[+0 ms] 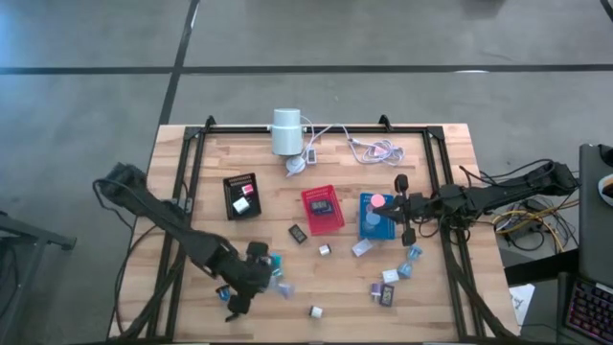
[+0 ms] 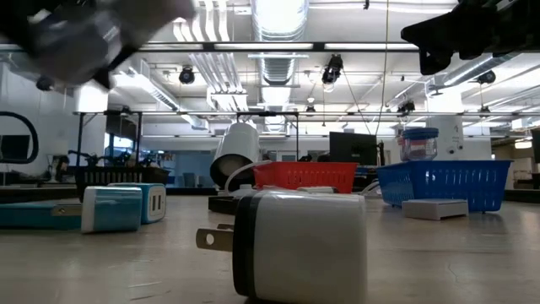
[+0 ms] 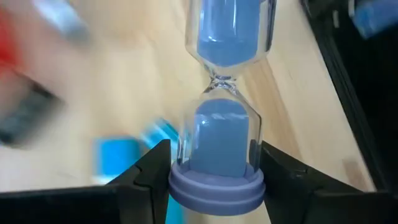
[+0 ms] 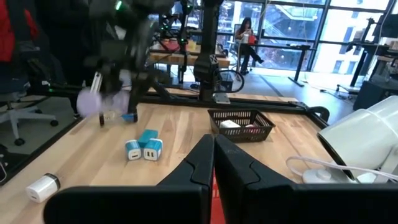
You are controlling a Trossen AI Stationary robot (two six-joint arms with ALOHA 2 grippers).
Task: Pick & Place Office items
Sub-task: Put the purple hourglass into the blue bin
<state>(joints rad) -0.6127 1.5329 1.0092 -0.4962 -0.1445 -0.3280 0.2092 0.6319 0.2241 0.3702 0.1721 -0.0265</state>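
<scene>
A robot with two dark arms works at a wooden table [image 1: 326,287] strewn with small office items. The left hand [image 3: 214,171], near the table's front-left corner, is half closed around a small sand timer [image 3: 217,143] with blue sand and a lilac base, its two fingers pressing the glass on either side. The timer appears lifted off the wood, so the step in hand looks like the carry after a pick. The next move likely calls for swinging toward one of the trays while keeping the smooth glass from slipping. The right hand [image 4: 213,162] waits above the blue tray [image 1: 375,218], its fingers pressed together and holding nothing. Three trays sit mid-table: one black tray [image 1: 243,195], one red tray [image 1: 323,208], one blue. About a dozen small pieces lie loose on the wood, including two teal-and-white chargers [image 4: 143,149] side by side and one white plug [image 2: 299,245]; an exact count is not possible.
</scene>
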